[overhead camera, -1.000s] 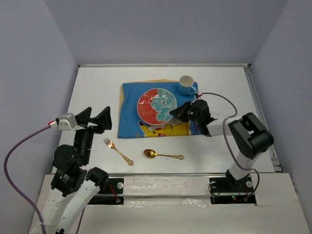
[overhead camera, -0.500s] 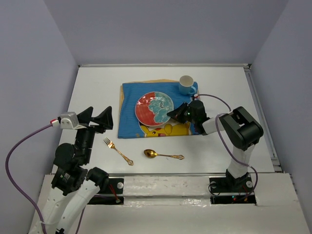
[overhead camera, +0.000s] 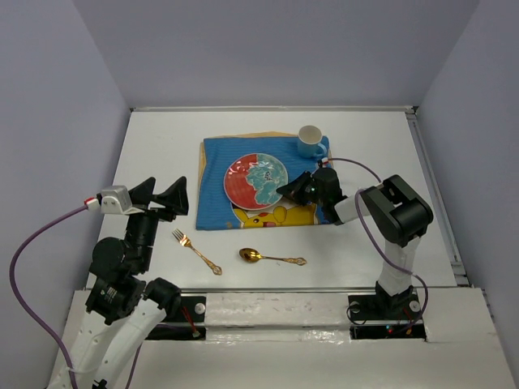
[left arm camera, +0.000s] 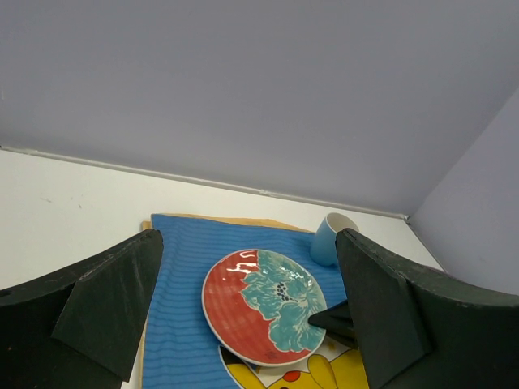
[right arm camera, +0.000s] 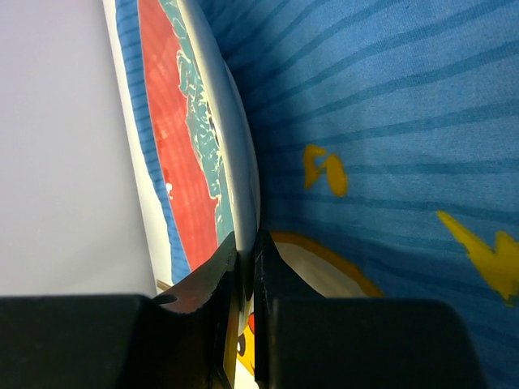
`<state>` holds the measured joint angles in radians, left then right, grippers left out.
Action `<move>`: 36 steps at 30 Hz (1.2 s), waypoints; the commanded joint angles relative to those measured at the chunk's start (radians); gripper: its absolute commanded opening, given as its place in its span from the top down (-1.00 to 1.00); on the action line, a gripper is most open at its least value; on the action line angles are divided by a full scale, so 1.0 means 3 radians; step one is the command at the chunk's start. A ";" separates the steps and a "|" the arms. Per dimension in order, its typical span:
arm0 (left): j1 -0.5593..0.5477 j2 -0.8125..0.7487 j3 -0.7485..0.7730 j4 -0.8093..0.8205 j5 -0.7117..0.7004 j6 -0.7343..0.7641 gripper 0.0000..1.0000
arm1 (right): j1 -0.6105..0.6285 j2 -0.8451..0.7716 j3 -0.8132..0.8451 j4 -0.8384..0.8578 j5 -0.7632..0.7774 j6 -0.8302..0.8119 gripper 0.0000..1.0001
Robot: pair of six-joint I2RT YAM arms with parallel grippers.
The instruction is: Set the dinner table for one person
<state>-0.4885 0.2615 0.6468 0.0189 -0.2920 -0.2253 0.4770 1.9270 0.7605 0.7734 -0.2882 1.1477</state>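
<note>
While its jaws pinch the right rim of the plate (overhead camera: 256, 181), nearly closed on it, the right gripper (overhead camera: 285, 189) reaches low over the placemat (overhead camera: 217, 182) from that mat's right side. The plate sits at the placemat's middle. The left gripper (overhead camera: 160, 198) hangs spread wide and empty off the placemat's left edge. A cup (overhead camera: 310, 140) stands on the placemat's far right corner. A fork (overhead camera: 195, 250) and a spoon (overhead camera: 270, 258) lie just nearer than the placemat, on the white dinner table (overhead camera: 162, 138) beneath it.
</note>
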 commanded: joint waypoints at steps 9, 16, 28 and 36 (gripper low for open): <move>0.0018 0.0038 -0.0008 0.0182 0.0002 0.0015 -0.98 | -0.0020 -0.0262 0.0093 0.0403 0.0061 -0.0031 0.20; 0.0013 0.0033 -0.0003 0.0177 -0.0003 0.0009 -0.98 | -0.0020 -0.0364 0.0001 0.0189 0.0163 -0.0108 0.09; 0.0013 0.0033 -0.0003 0.0177 0.0007 -0.0001 -0.98 | -0.0020 -0.0905 -0.0290 -0.0466 0.0485 -0.0430 -0.03; 0.0018 0.0038 -0.0003 0.0177 -0.0008 0.0004 -0.98 | -0.0020 -0.1534 -0.0489 -0.0926 0.0353 -0.1317 -0.01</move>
<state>-0.4885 0.2615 0.6468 0.0185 -0.2916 -0.2260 0.4770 1.5719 0.6403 0.5598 -0.1650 0.9703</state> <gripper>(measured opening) 0.989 0.512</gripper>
